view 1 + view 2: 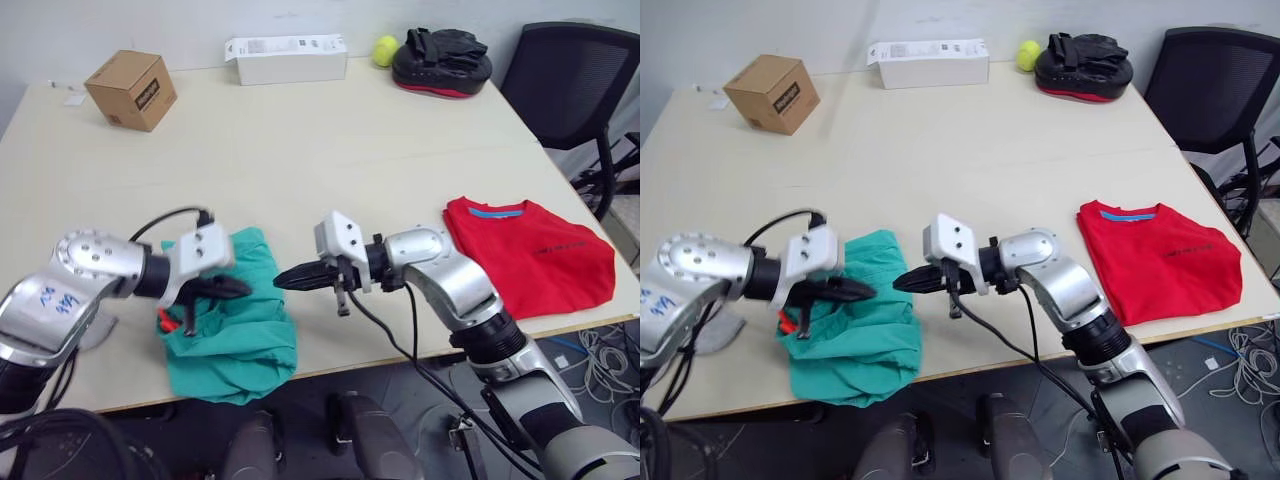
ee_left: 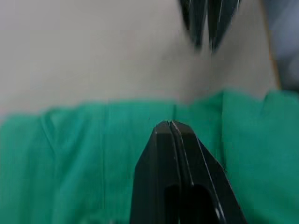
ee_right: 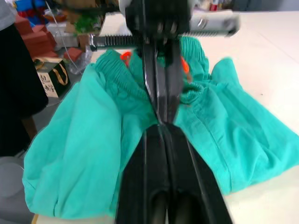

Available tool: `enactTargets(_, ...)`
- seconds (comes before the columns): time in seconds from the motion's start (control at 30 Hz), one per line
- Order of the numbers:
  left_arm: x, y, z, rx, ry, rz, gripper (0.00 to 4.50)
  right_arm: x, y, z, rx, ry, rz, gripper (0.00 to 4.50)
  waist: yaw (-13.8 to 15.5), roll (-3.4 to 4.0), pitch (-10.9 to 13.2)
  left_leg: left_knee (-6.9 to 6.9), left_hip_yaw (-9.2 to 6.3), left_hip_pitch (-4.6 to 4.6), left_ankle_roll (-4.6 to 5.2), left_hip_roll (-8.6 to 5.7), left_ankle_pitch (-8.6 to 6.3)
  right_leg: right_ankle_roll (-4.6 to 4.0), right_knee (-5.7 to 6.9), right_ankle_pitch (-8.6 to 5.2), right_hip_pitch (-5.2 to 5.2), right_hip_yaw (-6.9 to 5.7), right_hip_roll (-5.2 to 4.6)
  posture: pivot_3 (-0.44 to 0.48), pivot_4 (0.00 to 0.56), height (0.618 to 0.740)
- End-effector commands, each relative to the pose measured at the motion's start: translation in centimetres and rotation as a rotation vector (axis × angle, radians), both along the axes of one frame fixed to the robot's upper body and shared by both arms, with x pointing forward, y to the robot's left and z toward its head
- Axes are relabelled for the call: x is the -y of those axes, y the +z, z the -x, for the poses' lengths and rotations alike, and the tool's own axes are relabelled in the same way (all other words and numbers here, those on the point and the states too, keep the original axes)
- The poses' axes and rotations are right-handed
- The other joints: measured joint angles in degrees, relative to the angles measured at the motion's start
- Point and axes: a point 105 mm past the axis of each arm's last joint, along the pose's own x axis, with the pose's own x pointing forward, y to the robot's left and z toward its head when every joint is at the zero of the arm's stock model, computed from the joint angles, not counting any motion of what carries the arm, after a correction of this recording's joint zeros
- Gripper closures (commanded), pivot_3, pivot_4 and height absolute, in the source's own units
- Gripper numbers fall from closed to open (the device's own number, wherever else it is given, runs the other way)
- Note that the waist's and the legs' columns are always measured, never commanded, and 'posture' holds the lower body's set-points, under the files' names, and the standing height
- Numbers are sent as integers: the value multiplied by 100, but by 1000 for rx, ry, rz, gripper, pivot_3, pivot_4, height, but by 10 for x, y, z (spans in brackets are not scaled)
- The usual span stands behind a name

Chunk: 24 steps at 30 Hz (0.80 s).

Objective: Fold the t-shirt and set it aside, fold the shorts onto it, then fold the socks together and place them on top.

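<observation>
On the table's (image 1: 330, 150) right side, near the front edge, the t-shirt (image 1: 530, 255) lay flat and apart from the rest, its blue neck band facing away from the robot; it looked compact, so I judged the first step (fold + set aside) as prob. done, though how many folds it had I could not tell. Well to its left, the shorts (image 1: 235, 320) were a crumpled heap at the front edge, partly hanging over it, the gathered waistband visible in the right wrist view, so they were clearly not folded yet and not on the shirt. Left gripper (image 1: 232, 288) was over the shorts w/ both fingers pressed together, nothing pinched between them as far as the left wrist view showed. Right gripper (image 1: 292, 277) pointed toward the shorts from just beside them, its fingers also clenched and empty. The grey socks could be made out to the left of the shorts, partly behind the left arm. So approx. one of three stages seemed finished; left to do: fold the shorts, move them onto the shirt, then pair the socks and put them on top.
</observation>
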Motion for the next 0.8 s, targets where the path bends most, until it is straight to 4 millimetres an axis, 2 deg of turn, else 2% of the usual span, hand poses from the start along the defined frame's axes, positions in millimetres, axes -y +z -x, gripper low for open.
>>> enactTargets(0.03, -18, 10, 12, 21, 20, -34, 4500, -11, -4, 4, 58, 19, 6, 4477, -11, -4, 2, 1, -1, 1, -3, 4, 1, -4, 5, -3, -2, -1, 2, 0, 150, 740)
enactTargets(0.13, -36, 1, 22, 11, 67, -84, 4500, -19, -13, 7, 67, 38, 27, 4477, 6, -4, 2, 0, -9, 2, -8, 4, 5, -14, 11, -8, -3, -7, 1, 0, 150, 740)
enactTargets(0.2, -47, -4, 23, 38, 125, -102, 4500, -27, -29, 12, 67, 72, 68, 4477, 8, -5, 1, -2, -9, 7, -7, 3, 5, -19, 11, -11, 1, -8, -2, 0, 150, 740)
enactTargets(0.37, -53, -4, 17, 114, 232, -52, 4500, -33, -63, 22, 105, 160, 175, 4477, 31, -7, 0, -1, -10, 7, -5, 2, 5, -19, 10, -11, 3, -11, -2, 0, 150, 740)
enactTargets(0.47, -57, -9, 21, 112, 264, -45, 4500, -29, -76, 13, 188, 152, 232, 4477, 25, -9, -1, 0, -10, 7, -4, 0, 5, -19, 10, -10, 3, -10, -5, 0, 150, 740)
enactTargets(0.57, -54, -9, 23, 107, 298, 25, 4500, -28, -58, 3, 157, 118, 163, 4477, 9, -10, -1, -1, -7, 9, -3, 1, 4, -19, 14, -10, 4, -10, -4, 0, 150, 740)
enactTargets(0.7, -51, -14, 22, 112, 334, 83, 4500, -31, 0, 3, -25, 148, -56, 4477, 10, -10, -1, 1, -14, 11, -11, 3, 9, -19, 25, -10, 4, -14, -3, 0, 150, 740)
enactTargets(0.8, -48, -18, 19, 129, 351, 99, 4500, -43, 15, -4, -63, 124, -90, 4477, -6, -10, -2, -1, -14, 17, -15, 7, 12, -23, 29, -6, 5, -16, -2, 0, 150, 740)
